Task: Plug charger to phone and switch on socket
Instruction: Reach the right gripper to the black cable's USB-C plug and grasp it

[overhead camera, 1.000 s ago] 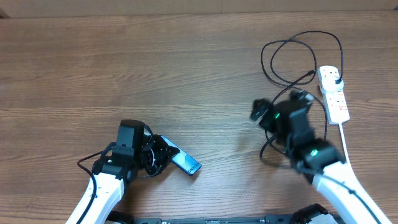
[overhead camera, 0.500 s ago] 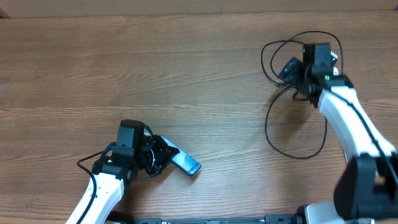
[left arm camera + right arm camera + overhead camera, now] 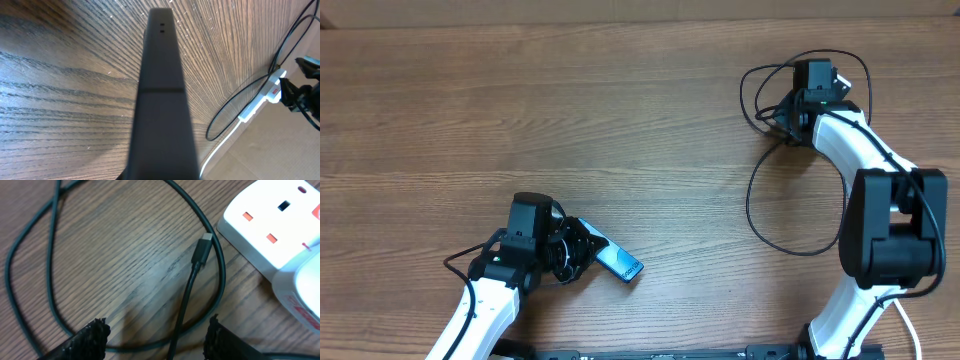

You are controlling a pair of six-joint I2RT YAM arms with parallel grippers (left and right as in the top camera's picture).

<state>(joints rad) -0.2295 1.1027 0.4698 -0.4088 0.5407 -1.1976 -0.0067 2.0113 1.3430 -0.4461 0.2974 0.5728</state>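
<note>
Overhead: the counter [image 3: 520,110] is brown wood grain, with a pale tan strip showing beyond its far edge. Near the front edge, left of centre, the left fingers [image 3: 578,248] are clamped on the phone [image 3: 618,262], whose blue screen end pokes out toward the right. The right arm [image 3: 880,220] reaches into the far right corner, over the black loops of the charger [image 3: 748,205], which trail back toward the front edge.

Left wrist: the phone's dark edge runs up the middle of the frame, just above the grain. Toward the right edge of the counter lie the socket [image 3: 274,89] and its white cord [image 3: 220,145]; plain beige surface shows past the counter.

Right wrist: the right fingers [image 3: 95,337] are spread wide and hold nothing. The charger's cable passes between them, flat on the counter. Its connector tip [image 3: 204,247] lies just beside the socket, unplugged.
</note>
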